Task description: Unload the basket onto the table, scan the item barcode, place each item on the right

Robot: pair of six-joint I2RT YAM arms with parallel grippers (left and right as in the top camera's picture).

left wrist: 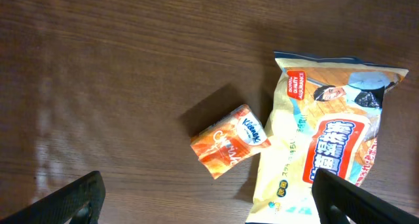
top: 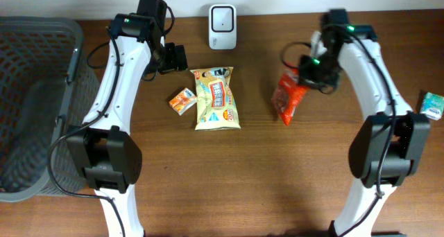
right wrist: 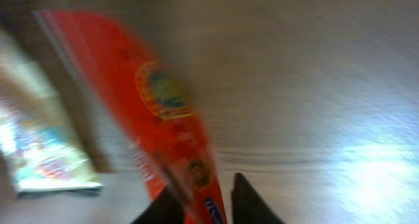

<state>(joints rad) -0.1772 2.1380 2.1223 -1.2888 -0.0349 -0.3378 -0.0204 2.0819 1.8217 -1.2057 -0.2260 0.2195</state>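
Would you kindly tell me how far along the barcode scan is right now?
Done: the right gripper grips the red packet. In hand: it holds the packet on its own side, not yet at the white scanner. Left: showing the barcode to the scanner. The yellow snack bag and orange tissue pack lie below the open left gripper.

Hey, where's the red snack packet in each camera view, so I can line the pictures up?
Overhead: the red packet is right of centre, at the end of the right arm.
Left wrist: not in it.
Right wrist: blurred, running from upper left down to the bottom middle, between the fingers of the right hand.
Shared landmark: the yellow snack bag, on the right in the left wrist view, and a blur at the right wrist view's left edge.
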